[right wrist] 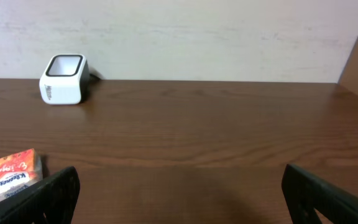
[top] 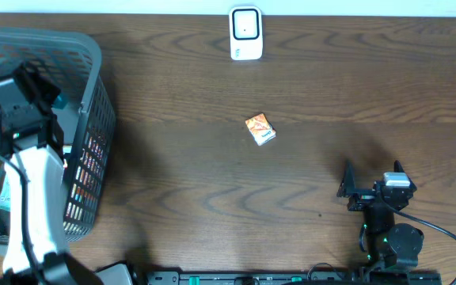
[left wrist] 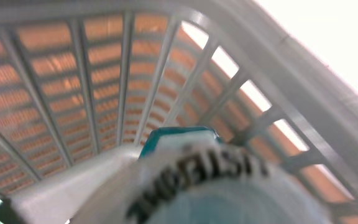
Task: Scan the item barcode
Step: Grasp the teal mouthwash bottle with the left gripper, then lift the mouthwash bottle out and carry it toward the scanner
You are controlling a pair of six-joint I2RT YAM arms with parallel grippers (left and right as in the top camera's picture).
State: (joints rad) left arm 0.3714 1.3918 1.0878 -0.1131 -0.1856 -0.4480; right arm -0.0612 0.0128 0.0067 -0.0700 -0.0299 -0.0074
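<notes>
A rounded white and teal item (left wrist: 216,180) with black lettering fills the bottom of the left wrist view, blurred and very close. My left gripper (top: 34,95) is down inside the grey basket (top: 93,55) and shut on this item; its fingers are hidden behind it. The basket's slatted wall (left wrist: 166,74) stands just beyond. The white barcode scanner (top: 245,33) stands at the table's far edge, also seen in the right wrist view (right wrist: 64,79). My right gripper (top: 370,176) rests open near the front right, nothing between its fingers (right wrist: 179,199).
A small orange packet (top: 260,129) lies on the wooden table between the scanner and the right arm, at the lower left of the right wrist view (right wrist: 14,176). The basket holds more packaged goods. A pale wall runs behind the table.
</notes>
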